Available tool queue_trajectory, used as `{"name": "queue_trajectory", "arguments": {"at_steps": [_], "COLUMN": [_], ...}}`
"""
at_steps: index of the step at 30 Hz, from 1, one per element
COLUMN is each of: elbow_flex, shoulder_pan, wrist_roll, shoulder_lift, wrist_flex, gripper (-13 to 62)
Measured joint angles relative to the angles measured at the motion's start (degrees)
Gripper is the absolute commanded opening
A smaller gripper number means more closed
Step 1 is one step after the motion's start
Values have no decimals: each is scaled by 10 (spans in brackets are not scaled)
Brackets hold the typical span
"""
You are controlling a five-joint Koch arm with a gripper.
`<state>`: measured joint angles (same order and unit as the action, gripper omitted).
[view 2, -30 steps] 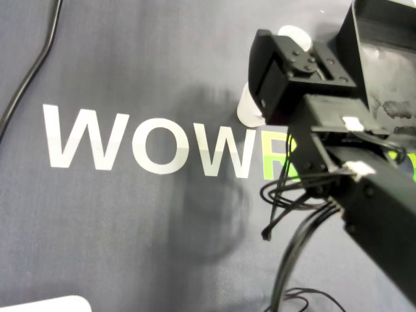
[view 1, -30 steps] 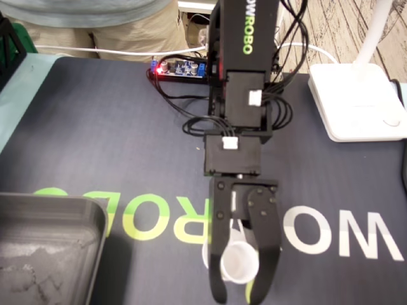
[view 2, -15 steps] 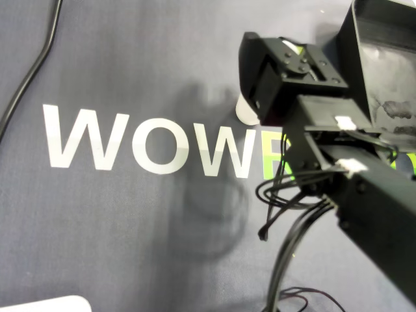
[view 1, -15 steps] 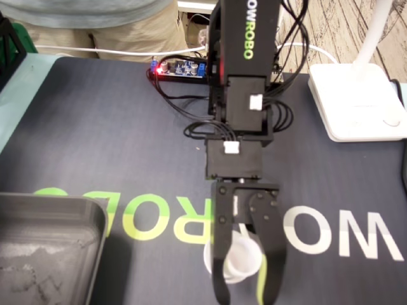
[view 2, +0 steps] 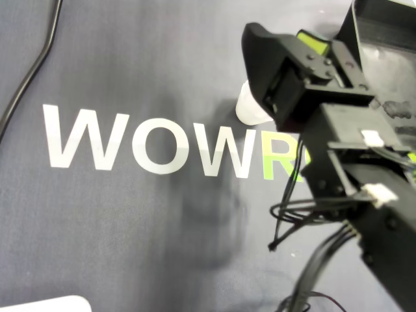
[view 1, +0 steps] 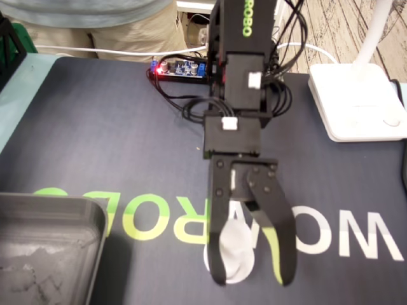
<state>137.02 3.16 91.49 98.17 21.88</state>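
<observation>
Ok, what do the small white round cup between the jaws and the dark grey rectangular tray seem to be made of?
The small white round cup is probably thin plastic, possibly paper: a smooth, matte, evenly white wall. The dark grey rectangular tray is likely moulded plastic: it has a rounded rim, a dull sheen and pale scuffs on its floor.

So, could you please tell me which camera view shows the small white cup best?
The fixed view: the white cup stands between the spread jaws of the hand, with its open top showing. The overhead view shows only a white sliver of it at the hand's edge; the hand covers the rest.
</observation>
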Motion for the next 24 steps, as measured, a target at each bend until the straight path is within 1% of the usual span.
{"name": "queue_trajectory", "arguments": {"at_steps": [7, 11, 14, 22, 24], "elbow_flex": [9, 9, 9, 10, 21], "shoulder_pan": [11, 12, 4, -51, -65], "wrist_roll": [-6, -65, -163, -512, -575], "shoulder_lift": [95, 147, 181, 244, 258], "wrist_flex": [0, -12, -60, -212, -239], "gripper": [306, 305, 304, 304, 305]}}
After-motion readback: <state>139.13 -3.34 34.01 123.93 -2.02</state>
